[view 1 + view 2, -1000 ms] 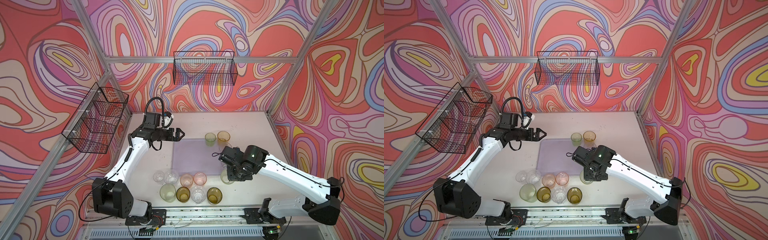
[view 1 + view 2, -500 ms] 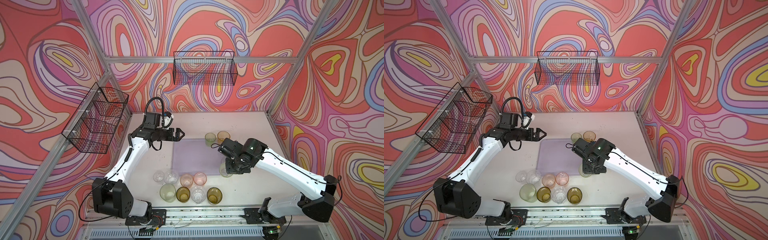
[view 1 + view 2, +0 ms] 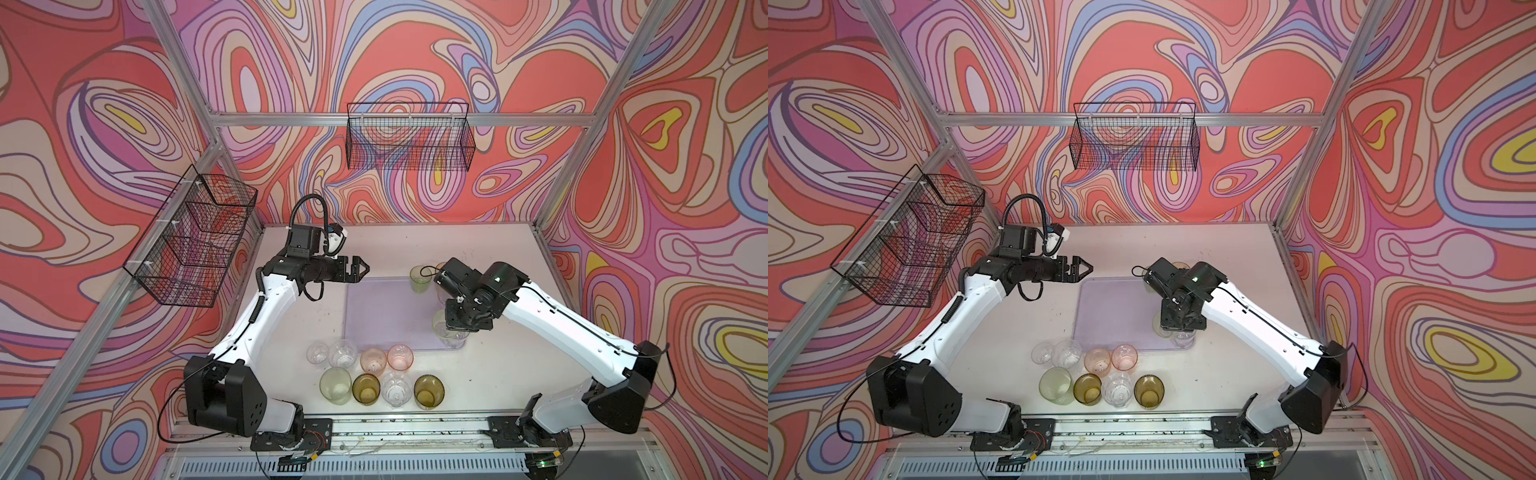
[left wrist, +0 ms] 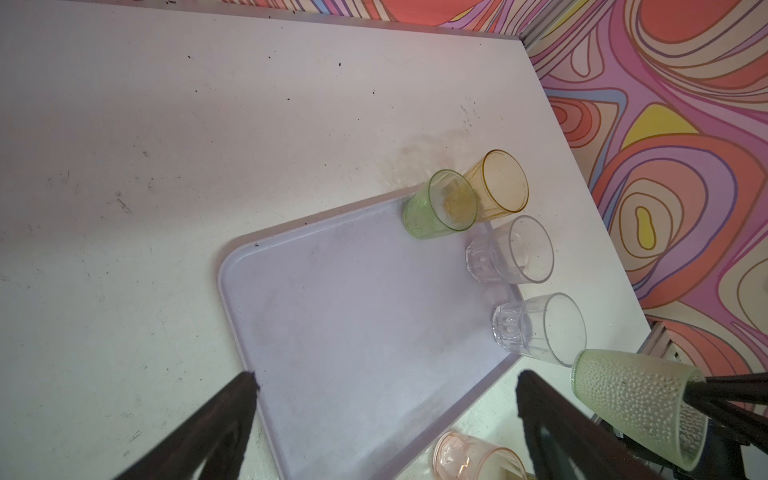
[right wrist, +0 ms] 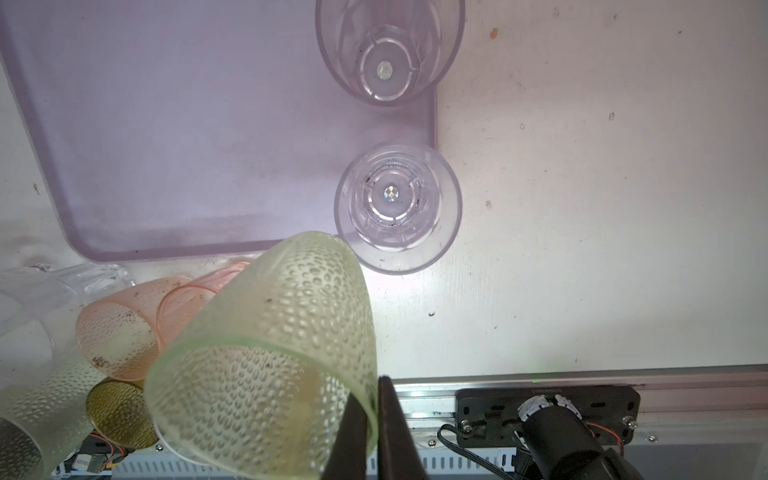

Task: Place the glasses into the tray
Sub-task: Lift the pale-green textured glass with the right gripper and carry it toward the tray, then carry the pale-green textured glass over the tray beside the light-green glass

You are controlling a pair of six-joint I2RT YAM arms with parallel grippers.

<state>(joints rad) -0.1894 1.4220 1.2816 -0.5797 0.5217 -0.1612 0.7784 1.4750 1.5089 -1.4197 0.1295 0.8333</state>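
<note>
Left arm (image 3: 266,316) rises from its near-left base on the table (image 3: 498,374) toward the far side, with the wrist turned right. The left gripper (image 3: 360,270) hangs level above the far-left corner of the tray (image 3: 386,316), jaws spread wide and empty. Right arm (image 3: 552,316) reaches left, wrist pitched down over the tray's near-right corner. The right gripper (image 5: 371,405) is clamped on the rim of a dimpled pale green glass (image 5: 270,353), which it holds tilted. Eight glasses (image 3: 374,374) stand just near of the tray.

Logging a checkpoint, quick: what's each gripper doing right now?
Left gripper: open, empty.
Right gripper: closed on the pale green dimpled glass, at its rim.
</note>
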